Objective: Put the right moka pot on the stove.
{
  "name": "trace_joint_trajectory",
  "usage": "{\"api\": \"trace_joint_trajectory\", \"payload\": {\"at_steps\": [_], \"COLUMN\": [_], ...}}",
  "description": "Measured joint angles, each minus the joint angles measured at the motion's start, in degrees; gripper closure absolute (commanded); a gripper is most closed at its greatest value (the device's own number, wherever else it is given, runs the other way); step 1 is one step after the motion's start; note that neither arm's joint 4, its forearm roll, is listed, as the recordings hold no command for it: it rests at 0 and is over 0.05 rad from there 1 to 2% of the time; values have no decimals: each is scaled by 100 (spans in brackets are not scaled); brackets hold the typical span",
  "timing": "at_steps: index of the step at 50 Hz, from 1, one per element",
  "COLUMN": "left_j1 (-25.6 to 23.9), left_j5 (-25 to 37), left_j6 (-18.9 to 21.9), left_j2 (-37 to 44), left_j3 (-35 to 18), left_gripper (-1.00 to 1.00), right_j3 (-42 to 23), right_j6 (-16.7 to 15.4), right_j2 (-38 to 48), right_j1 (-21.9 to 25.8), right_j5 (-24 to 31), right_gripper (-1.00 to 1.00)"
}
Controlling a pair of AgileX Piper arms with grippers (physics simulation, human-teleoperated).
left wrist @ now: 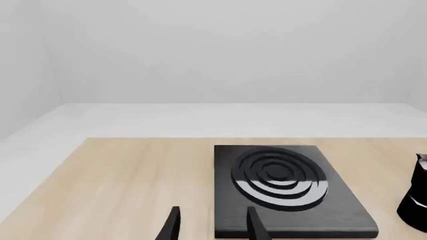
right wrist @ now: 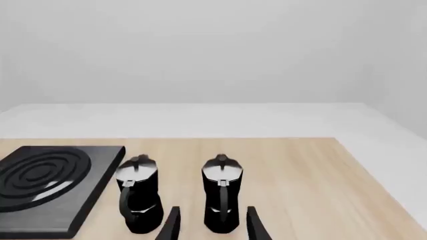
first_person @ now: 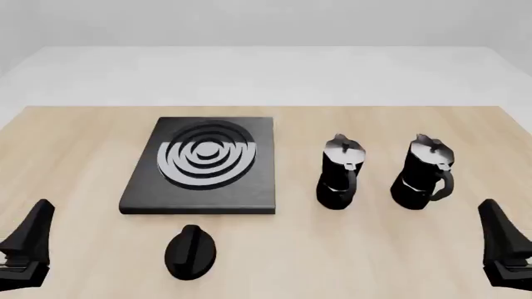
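nothing's begun yet: the right moka pot (first_person: 423, 172) is standing apart from the stove (first_person: 204, 165), my right end effector (right wrist: 211, 225) waiting wide, empty.

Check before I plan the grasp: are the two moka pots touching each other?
Apart. The front view shows bare table between the right moka pot and the left moka pot.

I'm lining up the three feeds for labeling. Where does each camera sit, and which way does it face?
Front view: above and behind the arms, facing forward and down at the stove, both pots and the knob; the left pincer and right pincer show at the corners.
Left wrist view: behind the left pincer, facing the stove.
Right wrist view: behind the right pincer, facing the right moka pot.
All views share the stove.
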Motion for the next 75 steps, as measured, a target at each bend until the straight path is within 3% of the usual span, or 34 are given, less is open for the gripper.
{"api": "trace_joint_trajectory", "payload": {"at_steps": [18,42,68,75], "left_j1": [1,1,1,1], "left_j5": [-7,-8,-9,-9], "left_j6": [0,0,0,0], "left_j2": [21,25,26,25], "left_j3": [-11,-13,-13,-13], "left_gripper": [-100,-100,-100,-100], "right_j3": [-491,-567,-388,-286], "right_j6": [-119,-173,-303,-399], "right_j2": [153,2767,4912,5614], "right_j1": [95,72,-79,-122], "right_j5": [283,-1217,-2795,-3431], "right_gripper": [-100,-100,-100,-100]}}
